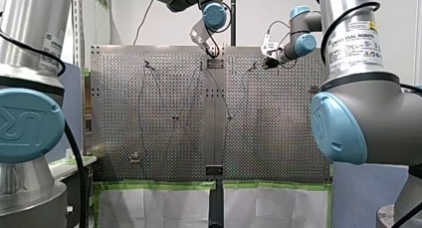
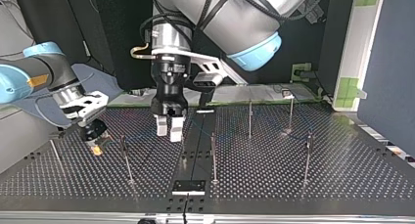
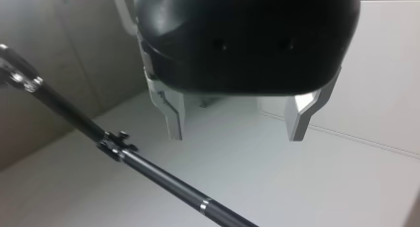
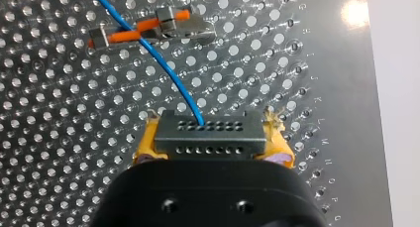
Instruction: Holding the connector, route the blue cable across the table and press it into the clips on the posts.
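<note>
In the right wrist view my right gripper (image 4: 212, 141) is shut on a grey connector (image 4: 198, 135), with yellow pads (image 4: 146, 145) on either side of it. The blue cable (image 4: 168, 71) leaves the connector and curves ahead across an orange and metal clip (image 4: 143, 28) over the perforated table. In the top view my right gripper (image 2: 94, 136) hangs low at the left. My left gripper (image 2: 169, 128) hovers near the middle, and its pale fingers (image 3: 173, 118) are open with nothing between them. A black post (image 3: 148, 170) with a clip runs under them.
Several thin upright posts stand on the table: one (image 2: 126, 158) beside my right gripper, one (image 2: 214, 155) near the middle seam, others (image 2: 307, 155) further right. A small black plate (image 2: 188, 186) sits at the near edge. Green tape lines the table's edge (image 1: 159, 184).
</note>
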Tool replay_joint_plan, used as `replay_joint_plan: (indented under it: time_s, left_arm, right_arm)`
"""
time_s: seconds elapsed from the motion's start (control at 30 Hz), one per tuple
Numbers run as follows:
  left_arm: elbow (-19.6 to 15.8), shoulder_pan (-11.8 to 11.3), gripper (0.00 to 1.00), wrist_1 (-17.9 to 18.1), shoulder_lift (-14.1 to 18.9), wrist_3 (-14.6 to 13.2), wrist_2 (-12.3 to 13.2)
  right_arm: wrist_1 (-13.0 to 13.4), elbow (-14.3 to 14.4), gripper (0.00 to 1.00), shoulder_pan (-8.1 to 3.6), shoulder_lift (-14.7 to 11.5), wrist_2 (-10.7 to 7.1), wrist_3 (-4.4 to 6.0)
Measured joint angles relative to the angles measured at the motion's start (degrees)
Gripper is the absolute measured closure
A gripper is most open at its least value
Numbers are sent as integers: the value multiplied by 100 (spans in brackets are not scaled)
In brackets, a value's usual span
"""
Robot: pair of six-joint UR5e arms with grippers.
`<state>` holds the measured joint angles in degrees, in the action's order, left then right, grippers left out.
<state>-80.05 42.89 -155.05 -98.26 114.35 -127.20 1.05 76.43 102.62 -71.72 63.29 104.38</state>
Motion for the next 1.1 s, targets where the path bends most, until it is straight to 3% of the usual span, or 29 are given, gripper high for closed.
replay_joint_plan:
  time_s: [0.17,0.43,0.63,0.97,1.1]
  left_arm:
    - [-262,1,0,266,198,-46,2]
    - [-671,-27,0,672,140,-55,0]
    - [-970,35,0,974,-119,-90,-4]
    - [-1559,515,0,1560,-704,-103,-9]
    - [-1757,606,0,1758,-902,-105,1]
  right_arm:
    - [-4,0,100,1,-2,5,-3]
    - [-8,0,100,27,-2,8,-29]
    - [-18,24,100,47,-1,18,-38]
    - [-16,34,100,53,3,30,-55]
    - [-10,36,100,53,4,36,-56]
